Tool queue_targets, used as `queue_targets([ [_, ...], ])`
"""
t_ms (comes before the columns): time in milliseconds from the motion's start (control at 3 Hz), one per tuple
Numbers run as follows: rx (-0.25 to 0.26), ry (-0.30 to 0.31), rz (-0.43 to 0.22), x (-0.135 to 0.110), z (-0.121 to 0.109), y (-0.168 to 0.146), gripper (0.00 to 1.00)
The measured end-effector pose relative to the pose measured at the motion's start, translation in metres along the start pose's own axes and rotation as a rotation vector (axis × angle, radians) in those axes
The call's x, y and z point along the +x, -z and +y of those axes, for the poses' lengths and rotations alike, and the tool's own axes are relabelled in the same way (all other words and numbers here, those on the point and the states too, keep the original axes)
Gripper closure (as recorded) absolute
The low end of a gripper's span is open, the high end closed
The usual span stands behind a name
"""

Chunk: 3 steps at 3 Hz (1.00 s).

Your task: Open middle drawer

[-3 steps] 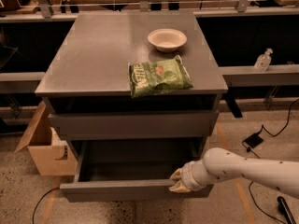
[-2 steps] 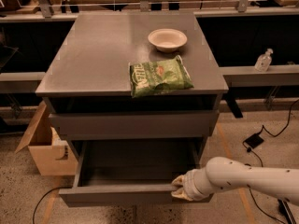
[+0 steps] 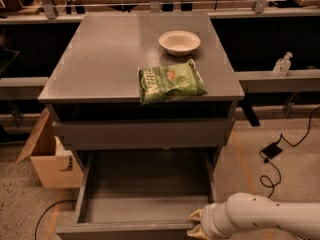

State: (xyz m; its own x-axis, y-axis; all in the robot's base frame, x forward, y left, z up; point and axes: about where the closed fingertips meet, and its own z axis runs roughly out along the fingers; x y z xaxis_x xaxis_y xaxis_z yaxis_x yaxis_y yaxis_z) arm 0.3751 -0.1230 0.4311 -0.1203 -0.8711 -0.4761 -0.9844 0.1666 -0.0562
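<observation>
Grey cabinet surface spans the view, and below it the middle drawer stands pulled far out, its shallow box exposed. A white arm reaches in nearly level from the lower right, wrist pointing left. A green chip bag and a white bowl sit on the surface, while the tool is clamped on the drawer front's right end.

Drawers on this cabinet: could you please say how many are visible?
2: the upper drawer under the cabinet top, and the middle drawer pulled out below, the gripper at its front right corner. A third may be hidden.
</observation>
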Motion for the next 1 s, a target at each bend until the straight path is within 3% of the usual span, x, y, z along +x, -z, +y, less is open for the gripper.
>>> queue_targets([
  [333,0.0,0.0,0.0,-0.0005,0.0001,0.0007,1.0],
  [1000,-0.004,0.001,-0.001,-0.001,0.0015,-0.0006,0.59],
])
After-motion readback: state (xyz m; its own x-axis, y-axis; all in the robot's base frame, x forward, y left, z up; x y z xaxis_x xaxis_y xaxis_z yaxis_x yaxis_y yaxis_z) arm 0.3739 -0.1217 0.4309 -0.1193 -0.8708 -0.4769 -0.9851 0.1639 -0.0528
